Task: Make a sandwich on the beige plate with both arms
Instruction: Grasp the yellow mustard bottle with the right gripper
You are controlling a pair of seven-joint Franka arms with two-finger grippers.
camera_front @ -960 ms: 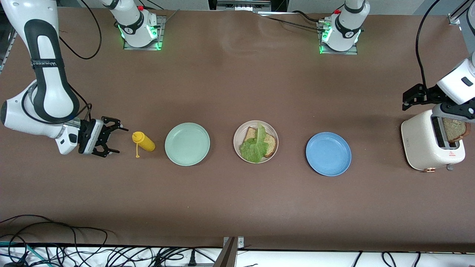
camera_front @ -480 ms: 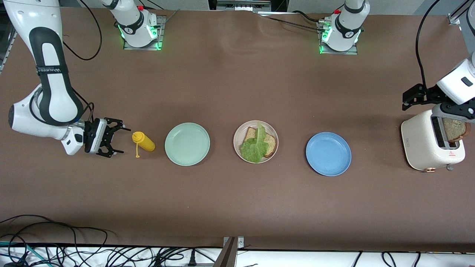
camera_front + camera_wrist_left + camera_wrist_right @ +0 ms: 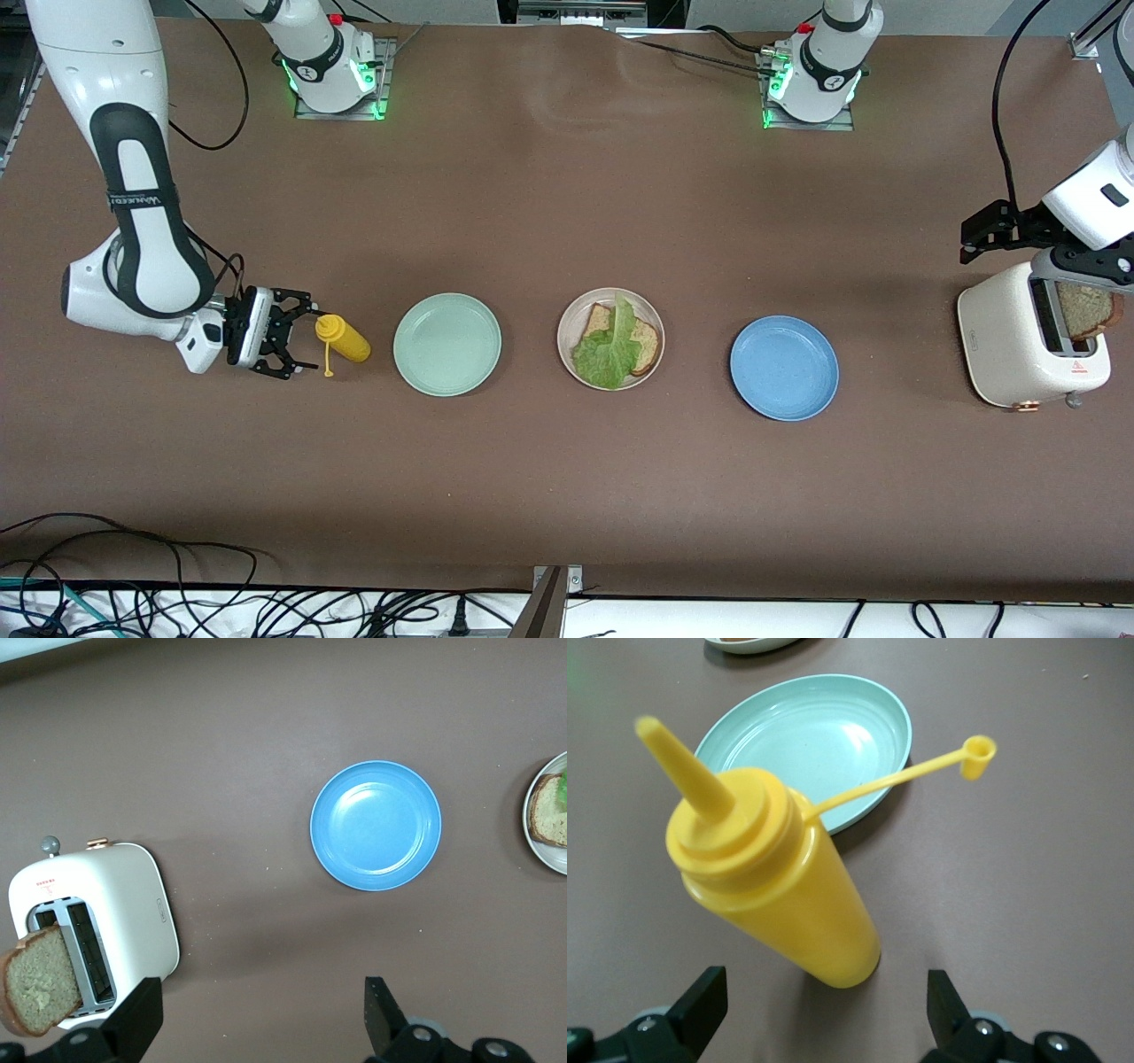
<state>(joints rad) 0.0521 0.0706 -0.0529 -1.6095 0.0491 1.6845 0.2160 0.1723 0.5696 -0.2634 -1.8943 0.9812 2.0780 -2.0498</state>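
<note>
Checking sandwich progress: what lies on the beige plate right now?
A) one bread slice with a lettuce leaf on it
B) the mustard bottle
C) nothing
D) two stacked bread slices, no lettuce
A: the beige plate holds one bread slice with a lettuce leaf draped over it.

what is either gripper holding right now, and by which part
Nothing is held. The right gripper is open beside the yellow squeeze bottle, not touching it; the left gripper is open above the toaster.
</note>
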